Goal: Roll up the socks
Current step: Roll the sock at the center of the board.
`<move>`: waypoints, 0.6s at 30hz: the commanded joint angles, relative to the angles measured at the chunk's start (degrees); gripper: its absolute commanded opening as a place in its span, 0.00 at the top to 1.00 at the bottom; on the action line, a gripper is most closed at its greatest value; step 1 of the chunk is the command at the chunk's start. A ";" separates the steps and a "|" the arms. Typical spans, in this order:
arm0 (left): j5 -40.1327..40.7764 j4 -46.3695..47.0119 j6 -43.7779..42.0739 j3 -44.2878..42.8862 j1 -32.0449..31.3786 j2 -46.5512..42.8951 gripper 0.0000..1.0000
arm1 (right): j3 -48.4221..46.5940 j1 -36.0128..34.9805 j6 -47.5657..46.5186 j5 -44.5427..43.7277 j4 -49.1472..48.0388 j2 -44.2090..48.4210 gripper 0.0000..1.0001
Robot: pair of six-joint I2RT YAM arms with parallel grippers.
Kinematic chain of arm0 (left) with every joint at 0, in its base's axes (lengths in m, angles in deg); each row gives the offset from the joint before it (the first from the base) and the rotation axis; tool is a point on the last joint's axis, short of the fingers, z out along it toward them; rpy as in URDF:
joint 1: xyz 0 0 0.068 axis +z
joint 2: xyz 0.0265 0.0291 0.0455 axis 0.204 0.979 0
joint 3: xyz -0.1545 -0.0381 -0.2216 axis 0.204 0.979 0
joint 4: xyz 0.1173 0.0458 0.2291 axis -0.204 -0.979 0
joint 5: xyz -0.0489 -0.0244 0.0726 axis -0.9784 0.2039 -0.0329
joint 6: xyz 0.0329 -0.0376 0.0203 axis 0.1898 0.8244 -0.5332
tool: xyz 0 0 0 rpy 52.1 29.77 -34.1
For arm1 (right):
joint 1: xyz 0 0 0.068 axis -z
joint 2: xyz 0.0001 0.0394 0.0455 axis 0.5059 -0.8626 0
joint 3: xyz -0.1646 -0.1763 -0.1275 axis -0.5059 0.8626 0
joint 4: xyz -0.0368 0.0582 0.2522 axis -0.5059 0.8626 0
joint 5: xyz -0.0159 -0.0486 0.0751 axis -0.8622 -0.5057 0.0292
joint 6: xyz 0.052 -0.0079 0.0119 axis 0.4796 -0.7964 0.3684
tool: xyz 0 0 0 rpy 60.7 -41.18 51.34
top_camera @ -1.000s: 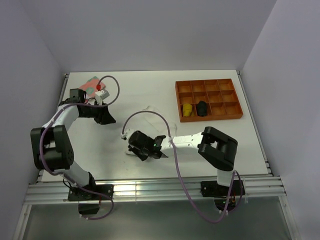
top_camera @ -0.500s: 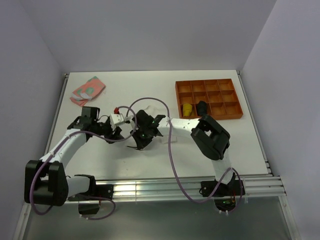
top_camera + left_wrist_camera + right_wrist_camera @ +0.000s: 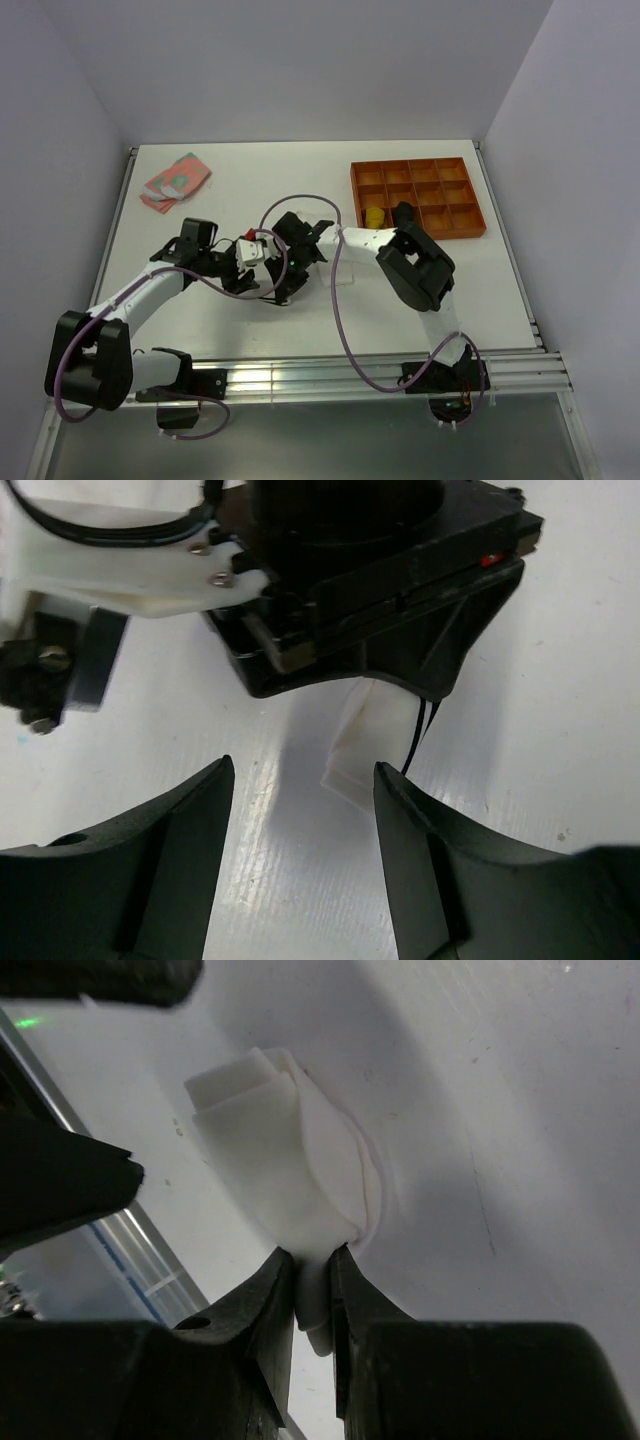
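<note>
A white folded sock (image 3: pixel 290 1160) hangs doubled over from my right gripper (image 3: pixel 313 1278), whose jaws are shut on its upper fold. In the left wrist view the same sock (image 3: pixel 358 742) dangles under the black right gripper (image 3: pixel 400 670), just above the table, with a thin black thread beside it. My left gripper (image 3: pixel 303 778) is open with nothing between its fingers, and its tips point at the sock's lower edge from close by. From above, the two grippers meet at mid-table, the left gripper (image 3: pixel 250 284) beside the right gripper (image 3: pixel 286 284). They hide the sock there.
A pink and green folded cloth (image 3: pixel 175 180) lies at the back left. An orange compartment tray (image 3: pixel 460 215) stands at the back right with a yellow thing (image 3: pixel 373 216) and a black thing (image 3: pixel 403 213) in it. Purple cables loop over both arms.
My left arm has moved a little toward the front and its jaws have opened. My right gripper has held the sock in about the same place.
</note>
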 commanded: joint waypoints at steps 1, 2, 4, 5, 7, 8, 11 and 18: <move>-1.52 0.48 -3.23 0.21 -1.47 1.68 0.37 | -1.11 1.04 0.88 3.65 3.89 -2.87 0.91; -1.69 0.13 -3.58 0.12 -1.64 2.38 0.37 | -1.64 1.13 0.88 3.04 4.67 -3.14 0.91; -2.22 -0.75 -4.02 -0.05 -2.52 3.09 0.37 | -1.73 1.30 1.05 3.29 4.68 -3.75 0.91; -2.48 -1.54 -4.29 0.03 -2.79 3.52 0.37 | -1.73 1.48 1.14 2.86 4.68 -3.84 0.91; -2.31 -1.72 -4.64 0.29 -3.49 4.14 0.38 | -1.73 1.57 1.32 3.03 4.68 -4.28 0.91; -2.22 -1.29 -4.47 0.64 -3.66 4.67 0.38 | -1.73 1.74 1.40 3.12 4.51 -4.28 0.91; -2.74 -2.33 -5.25 0.30 -3.93 5.98 0.38 | -1.56 1.74 1.58 2.94 4.51 -4.55 0.91; -2.57 -0.24 -3.24 0.65 -5.25 7.83 0.38 | -1.38 1.66 1.58 2.59 4.33 -5.16 0.91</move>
